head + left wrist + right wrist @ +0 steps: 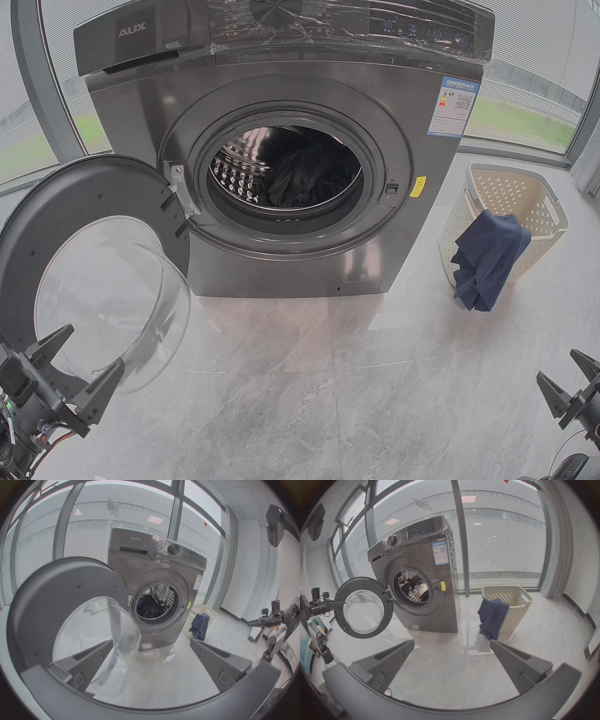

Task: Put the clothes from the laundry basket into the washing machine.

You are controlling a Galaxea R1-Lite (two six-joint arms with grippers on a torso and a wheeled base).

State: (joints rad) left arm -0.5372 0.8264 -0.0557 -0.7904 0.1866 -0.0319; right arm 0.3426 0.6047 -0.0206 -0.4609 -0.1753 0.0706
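Right, here is the washing machine (300,275): grey, front-loading, standing on the pale marbled floor (325,400) with tall windows (537,81) behind it. Its round door (81,200) is swung wide open on the robot's left side, the clear bowl of the glass bulging toward us. The drum (237,169) is open to view, and there is dark clothing (306,172) lying inside it, heaped toward the back (I cannot tell how many pieces).

Over on the robot's right, near the machine's side, sits the laundry basket (550,212), cream plastic with a pattern of small holes in its walls. A navy blue garment (487,256) hangs over its near rim. Most of it is draped down the outside wall, with the lower edge close to the floor.

The left gripper (94,347) hovers just in front of the open door, fingers spread apart with nothing between them. The right gripper (557,364) hangs high over the floor on the near side of the basket, well apart from it and from the blue garment. It too is spread wide and carries nothing.
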